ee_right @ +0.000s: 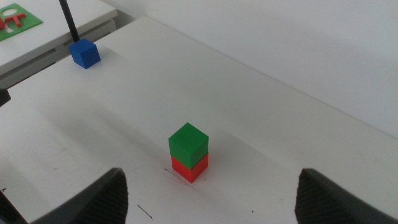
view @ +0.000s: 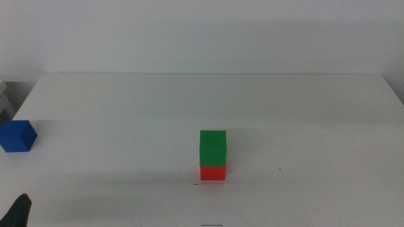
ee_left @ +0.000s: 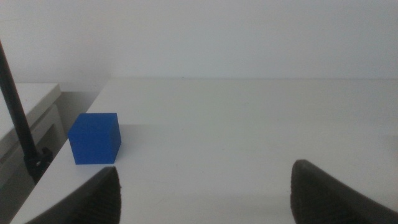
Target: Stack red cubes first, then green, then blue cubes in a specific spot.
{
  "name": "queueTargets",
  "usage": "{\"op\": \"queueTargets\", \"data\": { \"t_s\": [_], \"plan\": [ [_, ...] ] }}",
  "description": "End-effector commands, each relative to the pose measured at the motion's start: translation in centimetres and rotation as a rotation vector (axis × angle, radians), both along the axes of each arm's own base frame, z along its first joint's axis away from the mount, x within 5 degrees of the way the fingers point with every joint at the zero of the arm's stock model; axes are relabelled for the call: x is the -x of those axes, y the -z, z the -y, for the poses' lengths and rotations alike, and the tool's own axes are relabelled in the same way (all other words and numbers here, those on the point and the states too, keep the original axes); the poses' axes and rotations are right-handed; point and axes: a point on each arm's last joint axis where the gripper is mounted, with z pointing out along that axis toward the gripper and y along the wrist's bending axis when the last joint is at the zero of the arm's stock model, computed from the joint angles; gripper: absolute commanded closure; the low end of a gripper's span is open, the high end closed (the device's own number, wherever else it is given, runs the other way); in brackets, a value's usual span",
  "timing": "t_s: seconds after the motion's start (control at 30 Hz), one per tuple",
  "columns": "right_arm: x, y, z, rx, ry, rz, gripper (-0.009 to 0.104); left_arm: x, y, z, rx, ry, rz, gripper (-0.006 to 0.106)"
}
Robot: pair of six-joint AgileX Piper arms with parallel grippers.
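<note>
Small matte bright-green cube (view: 213, 147) seated squarely on small matte bright-red cube (view: 213, 172), faces aligned, forming a two-level stack. Stack located on the plain white table (view: 303, 126), roughly midway between the left and right edges and toward the near edge. Thin dark pencil-like mark (view: 211, 183) visible on the table surface directly at the foot of the stack, on its near side.

Small matte deep-blue cube (view: 17, 136) resting flat on the table at the left edge, well apart from the stack, upright and untouched. Thin dark rod (ee_left: 18, 118) standing just beyond the table's left edge, near the blue cube. Second white surface (ee_right: 56, 18) beside the table at that edge, carrying a green-and-red printed item (ee_right: 15, 18), details too small to read.

Left gripper (ee_left: 202, 193) positioned low near the table's near-left corner, only a dark tip showing in the middle view. Jaws spread wide, nothing between them. Blue cube ahead of the jaws and offset toward one of them, not in contact.

Right gripper (ee_right: 208, 196) held high above the table, outside the middle view. Jaws spread wide and empty, with the stack visible well below between them.
</note>
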Motion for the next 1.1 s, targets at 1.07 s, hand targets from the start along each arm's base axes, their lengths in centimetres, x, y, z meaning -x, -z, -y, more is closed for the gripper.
{"op": "queueTargets", "data": {
  "t_s": [1.07],
  "plan": [
    [-0.2,-1.3,-0.3,-0.034,-0.024,0.107,0.019,-5.1,-11.2,-1.7,0.013,-0.178,-0.426,0.007]
  ]
}}
